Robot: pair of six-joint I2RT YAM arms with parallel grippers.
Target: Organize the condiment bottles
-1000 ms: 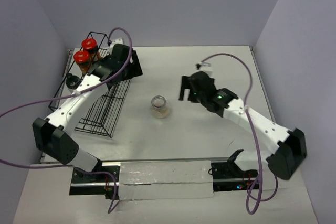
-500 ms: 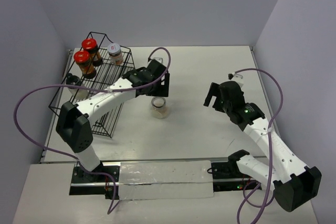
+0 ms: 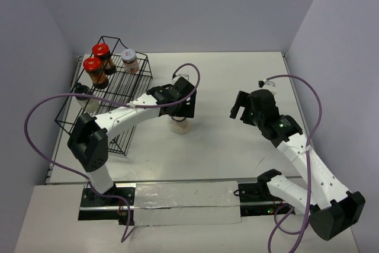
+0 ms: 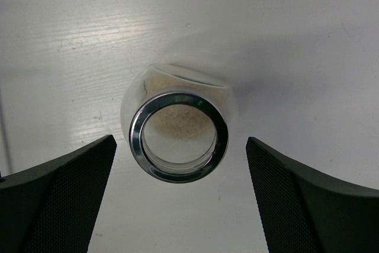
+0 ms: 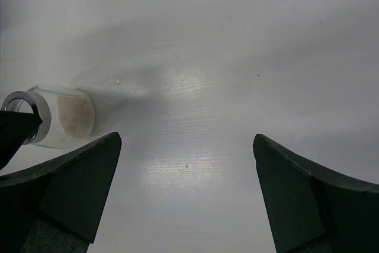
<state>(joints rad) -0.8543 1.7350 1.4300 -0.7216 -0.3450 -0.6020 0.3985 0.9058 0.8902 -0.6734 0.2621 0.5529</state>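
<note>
A wide clear jar [image 3: 180,125] with beige filling stands open-topped on the table; its metal rim [image 4: 179,136] shows from above. My left gripper [image 3: 184,106] hovers over it, open, with one finger on each side [image 4: 180,146] and clear of the glass. Two red-lidded jars [image 3: 95,69] [image 3: 102,53] and a silver-lidded jar [image 3: 130,60] stand in the black wire rack [image 3: 121,96]. A black-capped jar [image 3: 81,92] sits at the rack's left edge. My right gripper [image 3: 244,105] is open over bare table [image 5: 186,140], right of the wide jar [image 5: 61,124].
The rack takes up the table's left side against the wall. A silver rail with the arm bases [image 3: 177,197] runs along the near edge. Purple cables [image 3: 44,108] loop off both arms.
My left arm has swung from the rack to above the wide jar, leaving the silver-lidded jar in the rack. The right arm has pulled back to the right.
</note>
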